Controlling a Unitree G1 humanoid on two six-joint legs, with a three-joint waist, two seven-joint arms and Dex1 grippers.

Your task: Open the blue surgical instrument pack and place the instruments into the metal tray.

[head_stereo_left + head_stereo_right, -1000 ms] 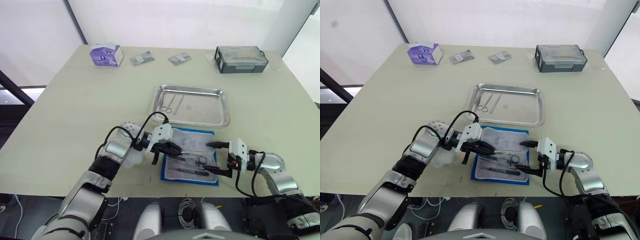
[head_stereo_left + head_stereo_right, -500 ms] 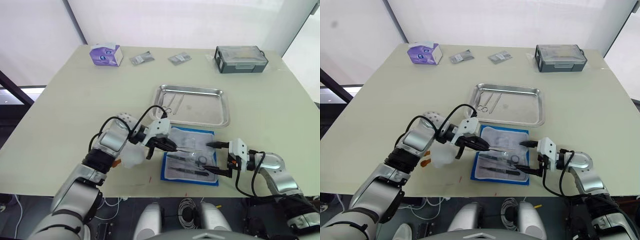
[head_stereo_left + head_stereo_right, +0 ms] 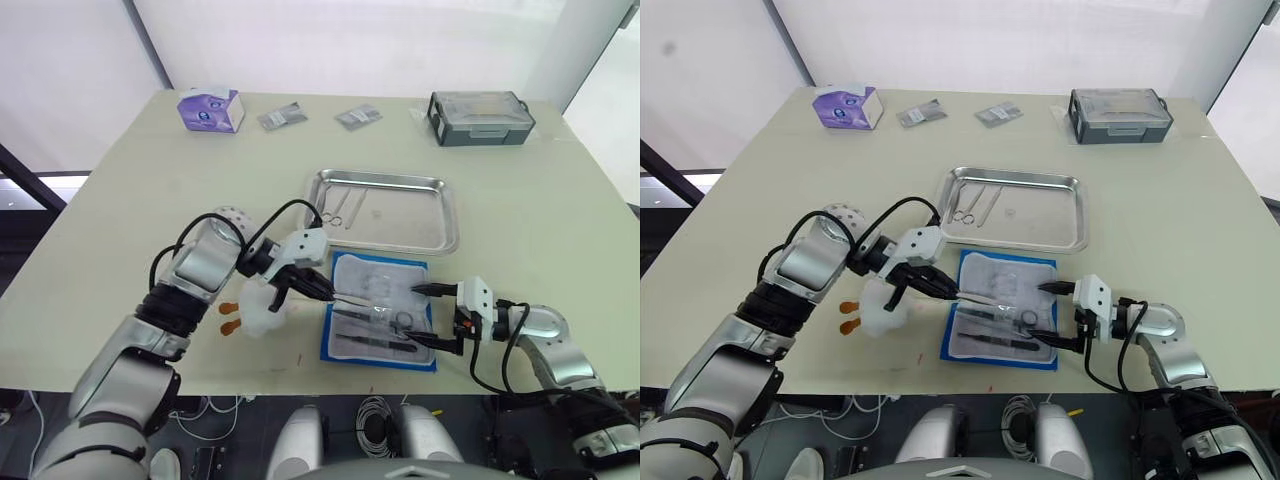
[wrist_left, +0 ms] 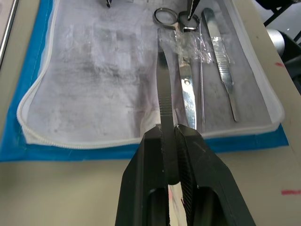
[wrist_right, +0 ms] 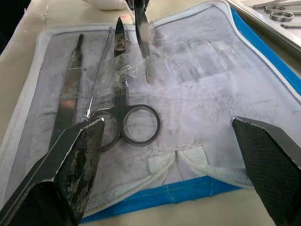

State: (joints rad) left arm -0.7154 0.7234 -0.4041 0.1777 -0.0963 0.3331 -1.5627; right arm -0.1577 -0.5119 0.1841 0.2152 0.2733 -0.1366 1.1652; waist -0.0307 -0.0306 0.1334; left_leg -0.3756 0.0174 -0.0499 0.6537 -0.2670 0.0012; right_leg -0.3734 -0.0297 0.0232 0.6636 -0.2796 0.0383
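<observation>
Lying open (white-lined) — blue surgical instrument pack, scissors inside.

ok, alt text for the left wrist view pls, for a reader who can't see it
The left gripper is shut on slim metal forceps over the opened blue surgical instrument pack. Scissors, a thin probe and a scalpel handle lie beside it on the pack's white liner, partly under crumpled clear plastic.

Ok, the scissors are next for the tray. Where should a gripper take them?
Judging by the pose, grip the scissors at the shank just above the ring handles, coming down from above. They lie flat on the open pack, clear film covers the blades, and slim tools crowd one side.
</observation>
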